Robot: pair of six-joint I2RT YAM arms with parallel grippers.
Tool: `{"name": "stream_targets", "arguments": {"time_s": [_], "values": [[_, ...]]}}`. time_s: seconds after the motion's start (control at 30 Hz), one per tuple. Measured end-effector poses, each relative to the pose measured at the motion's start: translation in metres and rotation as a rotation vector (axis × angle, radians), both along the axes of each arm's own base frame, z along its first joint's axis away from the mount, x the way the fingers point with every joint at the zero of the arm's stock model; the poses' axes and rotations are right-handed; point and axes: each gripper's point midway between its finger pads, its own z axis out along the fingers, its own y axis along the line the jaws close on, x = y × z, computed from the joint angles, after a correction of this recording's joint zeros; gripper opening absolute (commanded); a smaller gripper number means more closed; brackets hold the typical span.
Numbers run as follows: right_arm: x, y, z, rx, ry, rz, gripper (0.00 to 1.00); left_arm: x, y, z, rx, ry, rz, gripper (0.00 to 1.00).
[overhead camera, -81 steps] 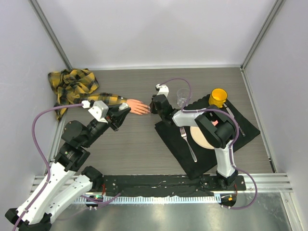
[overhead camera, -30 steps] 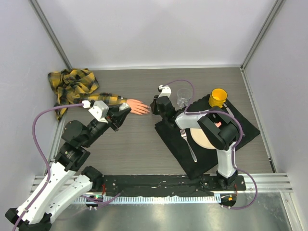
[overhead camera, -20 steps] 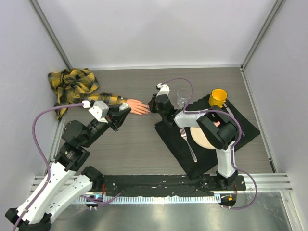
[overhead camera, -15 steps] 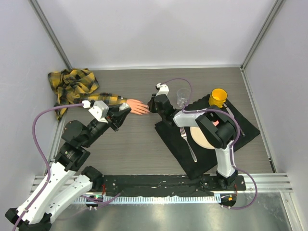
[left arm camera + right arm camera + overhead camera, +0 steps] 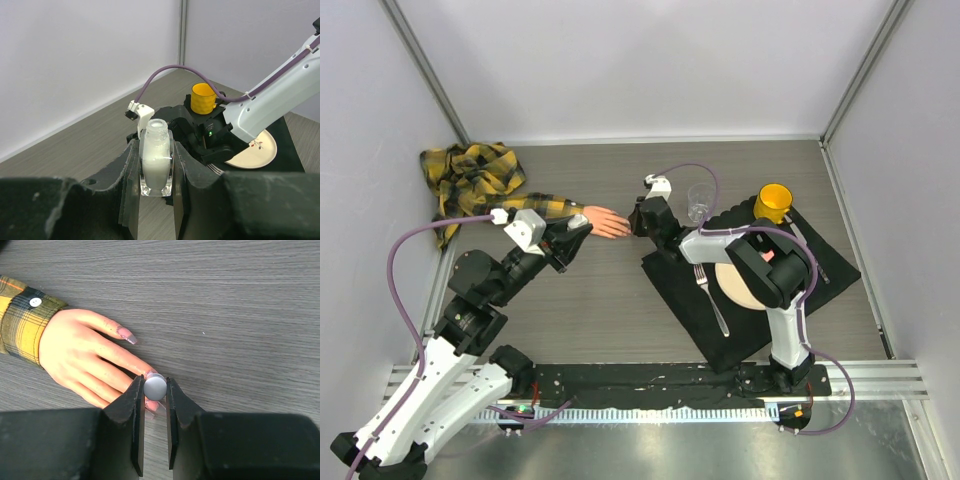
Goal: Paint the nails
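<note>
Right gripper, clamped on the brush cap, stood directly over the nails; the mannequin hand pointed right, toward it. Left gripper clasped the open bottle.

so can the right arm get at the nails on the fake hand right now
Probably yes: the right tool, shut on the brush cap, hangs right over the fingertips of the fake hand, the nails face up uncovered, and nothing lies between.

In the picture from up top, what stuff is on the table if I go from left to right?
Yellow-black plaid shirt → fake hand → clear glass → yellow cup
</note>
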Motion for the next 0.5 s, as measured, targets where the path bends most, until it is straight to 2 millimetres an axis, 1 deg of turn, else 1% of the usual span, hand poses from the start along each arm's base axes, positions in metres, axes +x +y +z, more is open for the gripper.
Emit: {"name": "stream_targets", "arguments": {"time_s": [0.5], "values": [[0.0023,-0.0004,-0.0028,-0.01,0.007,-0.011,0.0,-0.0001,-0.0001,0.0,0.0,0.0,-0.001,0.0]]}}
